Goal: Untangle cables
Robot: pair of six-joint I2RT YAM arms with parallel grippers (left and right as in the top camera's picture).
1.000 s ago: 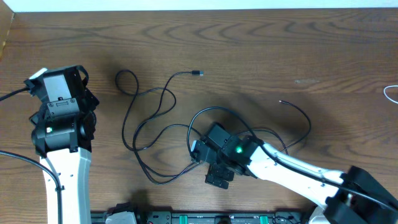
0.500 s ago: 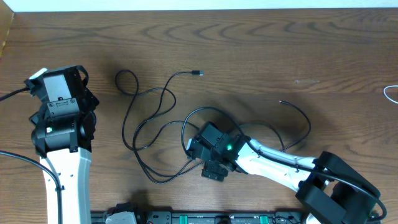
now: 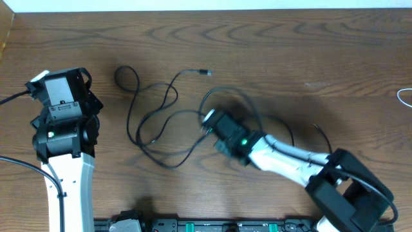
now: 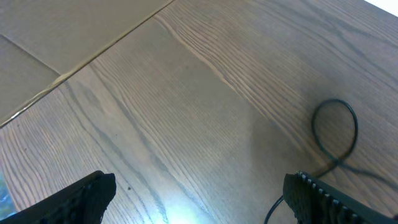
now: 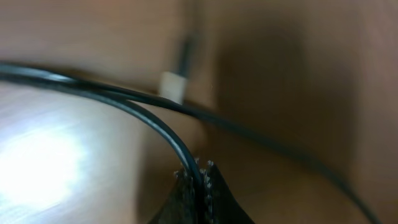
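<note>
Black cables (image 3: 154, 122) lie in loose, overlapping curves across the middle of the brown wooden table (image 3: 290, 51). We see them spread from a small loop (image 3: 125, 77) at the left to a thin free end (image 3: 317, 127) at the right. One strand runs up to a small plug (image 3: 205, 73) that lies on the wood above the tangle. A white cable (image 3: 404, 96) shows only as a pale arc at the far right edge, well apart from the black ones.

The right hand (image 3: 209, 120) sits low over the centre of the tangle, with its white arm stretching in from the lower right. In its wrist view the fingers (image 5: 186, 193) are pressed together and pinch one black strand between their tips. A second black strand crosses just behind it. A small pale piece lies near that crossing, too blurred for us to identify.

The left hand (image 4: 199, 202) stands at the left side of the table, with its fingers spread wide and nothing between them. Bare wood lies under it, and its wrist view shows the small loop near the right finger but not touching it.
</note>
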